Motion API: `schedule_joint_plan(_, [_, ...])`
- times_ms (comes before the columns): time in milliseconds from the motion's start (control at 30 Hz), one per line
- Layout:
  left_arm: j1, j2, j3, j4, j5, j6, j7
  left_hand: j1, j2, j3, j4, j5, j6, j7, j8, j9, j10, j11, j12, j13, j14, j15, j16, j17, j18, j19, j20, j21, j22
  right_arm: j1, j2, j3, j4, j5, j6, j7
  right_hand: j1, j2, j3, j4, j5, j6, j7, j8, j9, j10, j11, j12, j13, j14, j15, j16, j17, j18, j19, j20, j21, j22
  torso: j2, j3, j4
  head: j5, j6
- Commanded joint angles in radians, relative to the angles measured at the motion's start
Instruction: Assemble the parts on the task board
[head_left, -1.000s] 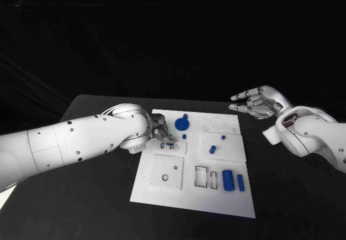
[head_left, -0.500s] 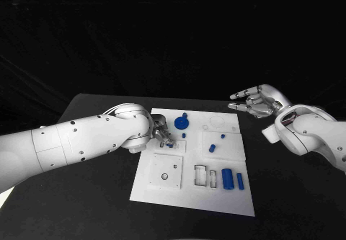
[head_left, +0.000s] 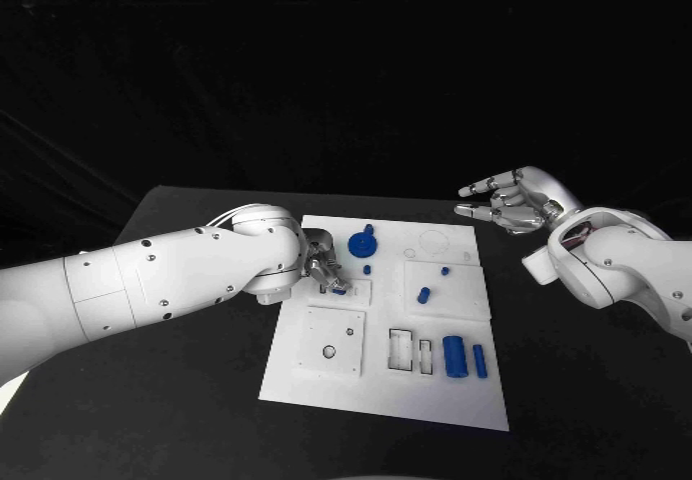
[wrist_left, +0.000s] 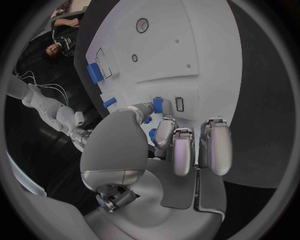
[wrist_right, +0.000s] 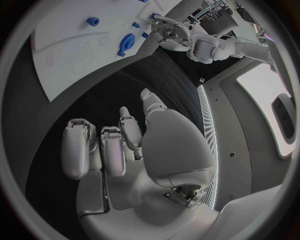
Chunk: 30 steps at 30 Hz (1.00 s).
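The white task board (head_left: 387, 395) lies in the middle of the black table. My left hand (head_left: 320, 265) is low over the board's left side and pinches a small blue part (wrist_left: 157, 105) between thumb and a finger, right beside a small slot (wrist_left: 179, 104). In the head view that part (head_left: 338, 289) sits over a small raised plate. My right hand (head_left: 512, 204) hovers off the board's far right corner, fingers apart and holding nothing. On the board lie a round blue wheel (head_left: 364, 245), a blue peg (head_left: 424, 297), a blue cylinder (head_left: 454, 358) and a blue bar (head_left: 480, 362).
A square plate with a hole (head_left: 330, 342) and two rectangular slots (head_left: 413, 353) sit on the board's near half. Two tiny blue pieces (head_left: 368, 271) (head_left: 446, 272) stand mid-board. Bare black table (head_left: 173, 400) surrounds the board.
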<state>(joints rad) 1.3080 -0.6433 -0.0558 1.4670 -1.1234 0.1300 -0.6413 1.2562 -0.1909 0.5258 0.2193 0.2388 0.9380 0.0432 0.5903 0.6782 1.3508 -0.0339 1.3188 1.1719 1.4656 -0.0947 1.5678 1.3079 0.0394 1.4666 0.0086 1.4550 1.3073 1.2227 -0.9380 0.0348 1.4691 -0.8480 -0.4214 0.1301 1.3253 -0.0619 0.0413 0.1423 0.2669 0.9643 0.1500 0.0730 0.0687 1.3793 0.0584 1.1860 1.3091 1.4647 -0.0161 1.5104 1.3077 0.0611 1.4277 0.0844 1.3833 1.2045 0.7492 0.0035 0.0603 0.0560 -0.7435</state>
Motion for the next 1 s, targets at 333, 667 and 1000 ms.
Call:
schedule_joint_plan(333, [-0.002,0.017,-0.002,-0.020,0.001,0.071,-0.011,-0.009,0.007,0.174,-0.159,0.001,0.005,-0.004,0.003,0.002,0.013,-0.001,0.008,0.005,0.105,0.000,0.003,0.263,-0.007,0.065,0.003,0.001,0.140,0.000,0.004,0.000,-0.007,0.052,-0.023,0.045,0.009,0.014,0.000,0.034,0.013,-0.023,0.017,-0.002,0.001,-0.350,0.028,-0.719,-0.519,-0.240,0.026,-0.776,-0.501,0.121,-0.372,0.023,-0.558,-0.702,-0.001,0.0008,-0.0001,0.000,-0.003])
schedule_joint_plan(667, [-0.002,0.035,-0.002,-0.043,0.016,0.079,-0.014,-0.068,0.048,0.160,-0.121,-0.020,0.009,-0.010,0.007,0.009,0.009,-0.004,0.004,-0.001,0.105,-0.002,0.003,0.263,-0.005,0.063,0.002,-0.005,0.136,0.000,0.008,0.000,-0.016,0.140,-0.003,0.102,0.036,0.013,-0.011,-0.006,0.010,-0.049,0.074,-0.001,0.000,-0.327,0.110,-1.089,-1.080,-0.353,0.125,-1.433,-1.063,0.130,-0.402,0.145,-1.200,-1.136,0.000,0.0009,-0.0004,0.001,-0.003])
schedule_joint_plan(1000, [-0.002,0.047,-0.002,-0.054,0.021,0.099,-0.016,-0.099,0.058,0.145,-0.102,-0.022,0.017,-0.014,0.009,0.012,0.017,-0.007,0.015,0.016,0.105,-0.005,0.003,0.263,-0.005,0.063,0.000,-0.006,0.136,0.000,0.009,0.000,-0.016,0.162,0.000,0.119,0.029,0.026,-0.019,-0.031,0.013,-0.052,0.074,-0.002,0.000,-0.310,0.107,-1.097,-1.168,-0.333,0.138,-1.448,-1.150,0.125,-0.367,0.145,-1.264,-1.141,-0.001,0.0004,-0.0005,0.001,-0.005])
